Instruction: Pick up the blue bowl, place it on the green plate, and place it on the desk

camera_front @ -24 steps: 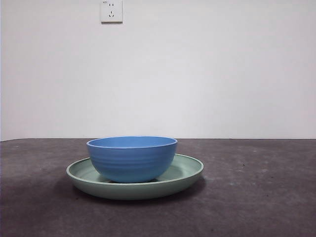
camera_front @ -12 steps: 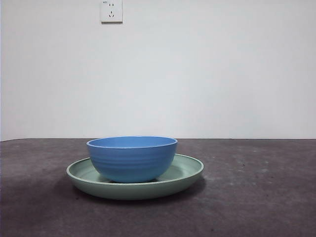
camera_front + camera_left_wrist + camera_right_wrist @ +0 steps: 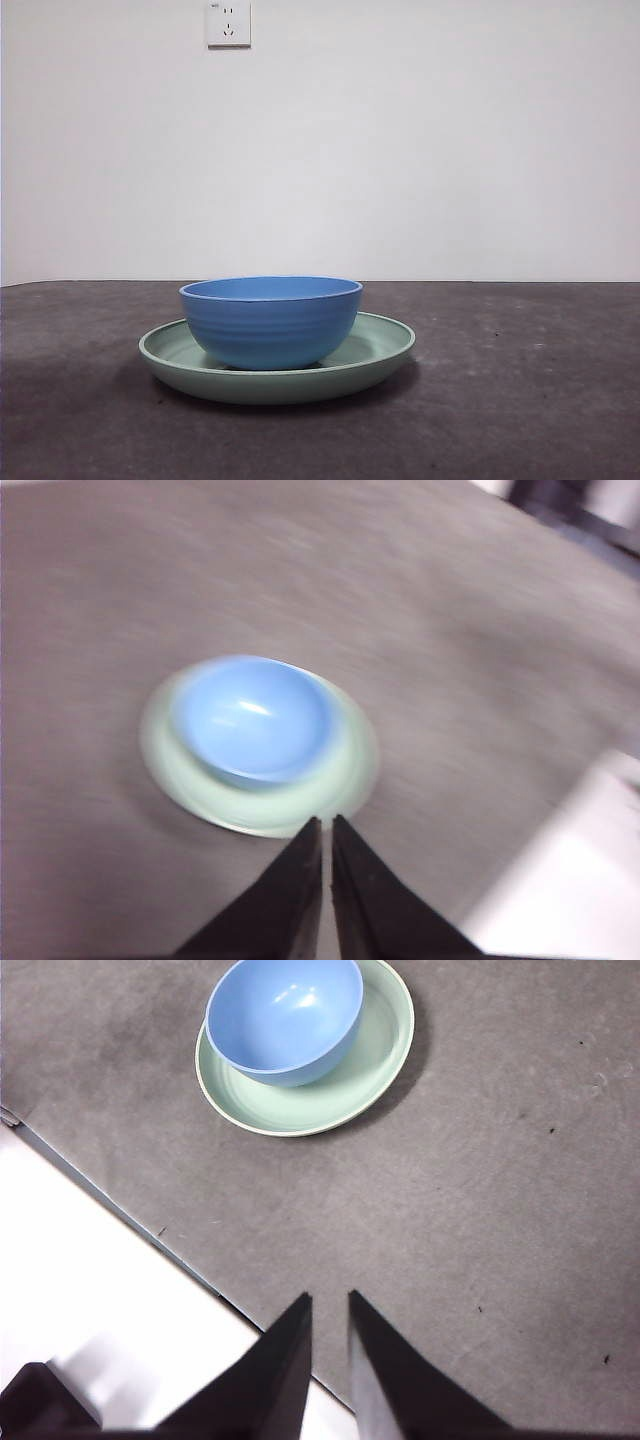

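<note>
The blue bowl (image 3: 270,322) stands upright inside the green plate (image 3: 385,345), which lies flat on the desk (image 3: 520,400). Neither arm shows in the front view. In the left wrist view, which is motion-blurred, the bowl (image 3: 250,720) sits in the plate (image 3: 345,780); my left gripper (image 3: 327,825) is shut and empty, above and just outside the plate's rim. In the right wrist view the bowl (image 3: 285,1015) and plate (image 3: 350,1080) lie far from my right gripper (image 3: 330,1300), which is shut and empty, high over the desk's edge.
A white wall with a socket (image 3: 228,23) stands behind the desk. The desk's edge, with a white surface (image 3: 100,1260) beyond it, runs below the right gripper. A pale area (image 3: 570,880) lies beside the left gripper.
The whole front picture has shifted a few pixels to the right, socket included. The bowl stays in the plate, unmoved relative to it.
</note>
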